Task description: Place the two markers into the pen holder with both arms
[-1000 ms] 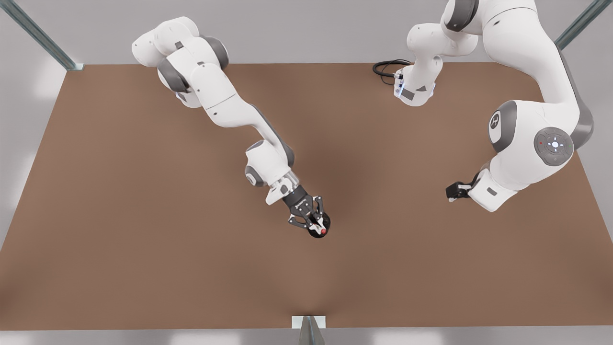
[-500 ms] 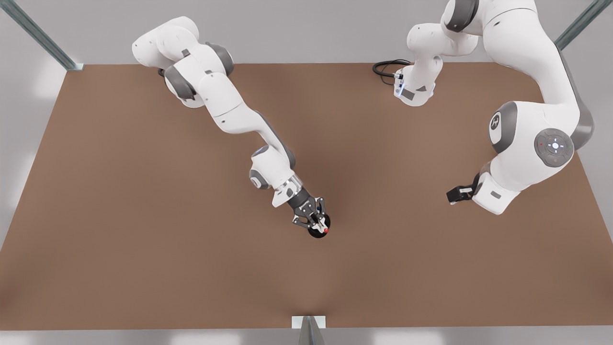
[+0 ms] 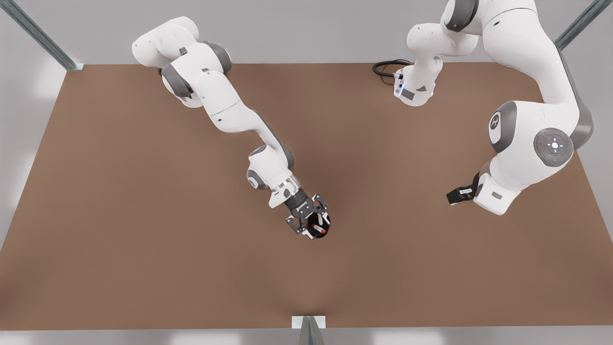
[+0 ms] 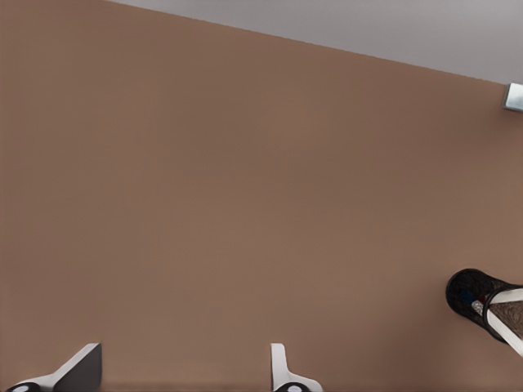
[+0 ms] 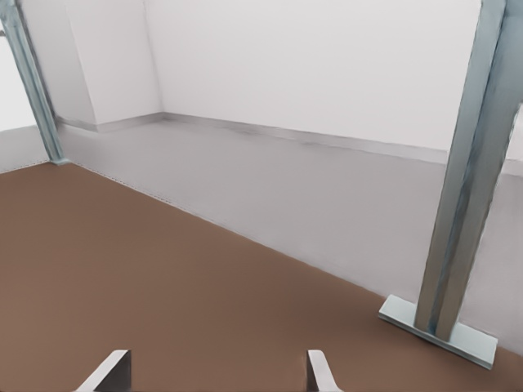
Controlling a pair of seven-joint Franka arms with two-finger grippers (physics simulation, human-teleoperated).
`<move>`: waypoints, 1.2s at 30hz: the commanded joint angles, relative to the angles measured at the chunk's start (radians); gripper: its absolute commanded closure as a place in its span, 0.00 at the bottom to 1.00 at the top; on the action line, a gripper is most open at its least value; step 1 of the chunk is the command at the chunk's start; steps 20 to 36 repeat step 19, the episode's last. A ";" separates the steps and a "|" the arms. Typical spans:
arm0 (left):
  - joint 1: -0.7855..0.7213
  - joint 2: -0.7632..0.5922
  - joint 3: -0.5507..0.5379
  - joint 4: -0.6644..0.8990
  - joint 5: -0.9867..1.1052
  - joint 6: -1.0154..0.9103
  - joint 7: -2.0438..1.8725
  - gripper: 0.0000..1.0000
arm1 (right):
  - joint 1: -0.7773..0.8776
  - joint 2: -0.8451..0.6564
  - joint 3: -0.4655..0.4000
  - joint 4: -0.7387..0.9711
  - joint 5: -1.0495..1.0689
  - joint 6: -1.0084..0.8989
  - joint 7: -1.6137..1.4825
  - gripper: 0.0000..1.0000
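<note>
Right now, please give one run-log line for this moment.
right gripper: open over pen holder | red marker: in pen holder | blue marker: in pen holder | left gripper: open, waiting aside

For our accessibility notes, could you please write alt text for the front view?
The right gripper, open, hovers over the black pen holder mid-table, a red-tipped marker standing inside. The left gripper, open, waits at the front view's right above the brown table.
</note>
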 commanded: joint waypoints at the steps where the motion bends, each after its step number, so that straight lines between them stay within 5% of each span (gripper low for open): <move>1: -0.023 -0.001 0.000 -0.003 0.004 -0.007 -0.034 0.00 | -0.043 -0.184 0.007 -0.059 -0.001 -0.316 -0.056 0.00; 4: -0.020 -0.020 -0.002 -0.004 -0.013 -0.045 0.118 0.00 | -0.232 -0.628 0.016 -0.193 0.003 -1.049 -0.081 0.00; 6: -0.007 -0.032 0.001 -0.004 -0.016 -0.050 0.223 0.00 | -0.374 -0.718 0.013 -0.151 0.135 -1.475 -0.088 0.00; 10: -0.007 -0.043 0.001 -0.001 -0.004 -0.059 0.262 0.00 | -0.477 -0.652 -0.045 -0.055 0.223 -1.856 -0.231 0.00; 11: -0.004 -0.043 0.001 -0.001 -0.004 -0.059 0.262 0.00 | -0.477 -0.648 -0.039 -0.052 0.218 -1.893 -0.231 0.00; 13: -0.004 -0.043 0.001 -0.001 -0.004 -0.061 0.262 0.00 | -0.677 -0.634 0.179 -0.049 0.169 -1.882 -0.225 0.03; 36: -0.003 -0.043 0.001 -0.001 -0.004 -0.061 0.262 0.00 | -0.691 -0.651 0.170 -0.052 0.169 -1.778 -0.216 0.00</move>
